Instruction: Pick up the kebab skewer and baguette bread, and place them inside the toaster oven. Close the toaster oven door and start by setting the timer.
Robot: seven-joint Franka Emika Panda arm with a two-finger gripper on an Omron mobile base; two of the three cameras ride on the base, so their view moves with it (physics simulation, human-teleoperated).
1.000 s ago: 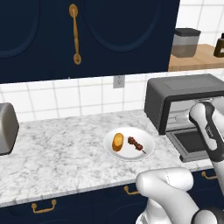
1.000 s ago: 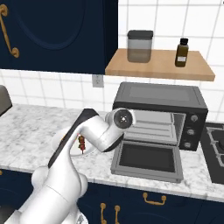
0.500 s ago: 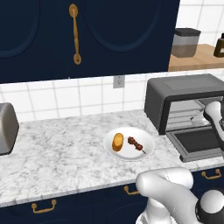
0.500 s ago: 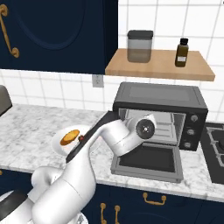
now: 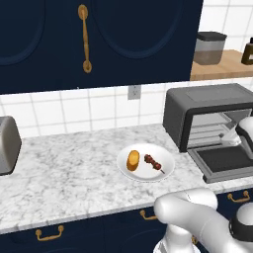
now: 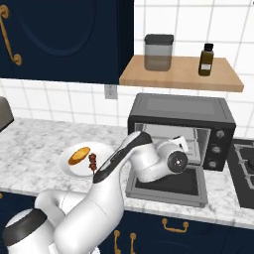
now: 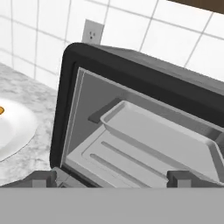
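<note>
The baguette bread (image 5: 133, 160) and the kebab skewer (image 5: 152, 162) lie side by side on a white plate (image 5: 167, 170) on the marble bench (image 5: 64, 183), left of the toaster oven (image 5: 207, 101); neither is loaded. The toaster oven door (image 6: 168, 186) is folded down flat, with a metal tray (image 7: 166, 142) inside the cavity. The gripper (image 6: 181, 145) hangs at the oven mouth, well apart from the plate, fingers (image 7: 43, 178) spread wide and holding nothing. Risks, as judged: the arm must swing back to the plate across the lowered door, and a low path could strike the door or the oven frame. The skewer is thin and lies close to the loaf, so a badly centred grasp could nudge the bread, push either item off the plate, or pinch both together. Shutting the door before both are inside would fail the task. No brand or legible writing is visible; the dark bottle (image 6: 206, 59) and canister (image 6: 158, 51) on the shelf (image 6: 183, 74) cannot be read.
</note>
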